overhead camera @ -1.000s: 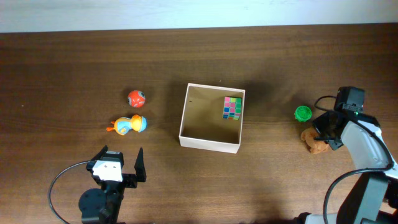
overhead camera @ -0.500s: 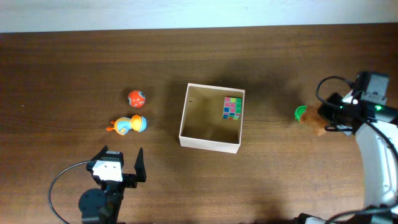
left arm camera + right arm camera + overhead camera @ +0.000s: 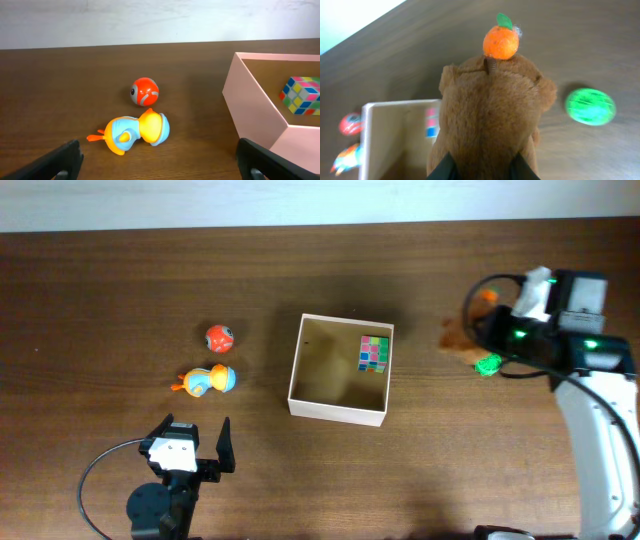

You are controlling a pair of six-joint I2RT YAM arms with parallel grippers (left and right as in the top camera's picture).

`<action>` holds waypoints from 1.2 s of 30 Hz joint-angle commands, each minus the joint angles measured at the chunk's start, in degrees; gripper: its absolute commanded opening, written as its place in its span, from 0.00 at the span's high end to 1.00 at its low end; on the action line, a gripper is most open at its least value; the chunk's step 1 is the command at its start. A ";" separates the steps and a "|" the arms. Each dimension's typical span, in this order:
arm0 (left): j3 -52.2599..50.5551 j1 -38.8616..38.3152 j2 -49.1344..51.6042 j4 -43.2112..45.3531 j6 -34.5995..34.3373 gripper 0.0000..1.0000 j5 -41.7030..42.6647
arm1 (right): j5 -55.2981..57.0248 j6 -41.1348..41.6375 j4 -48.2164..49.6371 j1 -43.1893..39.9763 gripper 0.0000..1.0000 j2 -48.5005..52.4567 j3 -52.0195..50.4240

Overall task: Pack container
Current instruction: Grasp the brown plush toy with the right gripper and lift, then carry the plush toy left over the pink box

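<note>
The container [image 3: 336, 413] sits mid-table, with a multicoloured cube [image 3: 375, 353] in its far right corner. My right gripper [image 3: 492, 330] is shut on a brown plush toy [image 3: 460, 338] with a small orange on top. It holds the toy in the air to the right of the container. In the right wrist view the plush toy [image 3: 490, 115] fills the space between the fingers [image 3: 482, 170], and the container [image 3: 385, 135] lies beyond on the left. My left gripper [image 3: 195, 448] is open and empty near the front edge. It faces a blue and orange duck toy [image 3: 132, 132].
A green ball [image 3: 487, 364] lies on the table under the right arm. A red ball [image 3: 220, 337] and the duck toy [image 3: 205, 381] lie left of the container. The left wrist view shows the container's near wall [image 3: 255, 105] at the right.
My right gripper has lifted the brown plush toy from the table beside the green ball. It has carried the toy up and left toward the container. The left arm has not moved.
</note>
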 commanded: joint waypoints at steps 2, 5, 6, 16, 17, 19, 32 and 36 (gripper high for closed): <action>-0.26 0.39 -0.55 0.00 1.09 0.01 0.61 | -1.68 -0.59 4.07 8.83 0.78 -1.20 1.84; -0.26 0.39 -0.55 0.00 1.09 0.01 0.59 | -0.11 0.81 7.74 14.19 0.77 -0.92 1.84; -0.26 0.39 -0.55 0.00 1.09 0.01 0.61 | 0.94 1.38 8.59 15.56 0.76 -0.74 1.84; -0.26 0.39 -0.55 0.00 1.09 0.01 0.61 | 3.85 6.01 14.97 25.24 0.76 6.95 1.84; -0.26 0.39 -0.55 0.00 1.09 0.01 0.59 | 3.87 6.38 15.56 26.21 0.76 8.02 1.84; -0.26 0.39 -0.55 0.00 1.09 0.01 0.61 | 3.85 6.60 16.52 27.96 0.76 9.81 1.84; -0.26 0.39 -0.55 0.00 1.09 0.01 0.61 | 5.99 -5.62 14.23 32.26 0.76 14.60 1.84; -0.26 0.39 -0.55 0.00 1.09 0.01 0.61 | 6.93 -9.77 12.87 32.26 0.75 14.60 1.84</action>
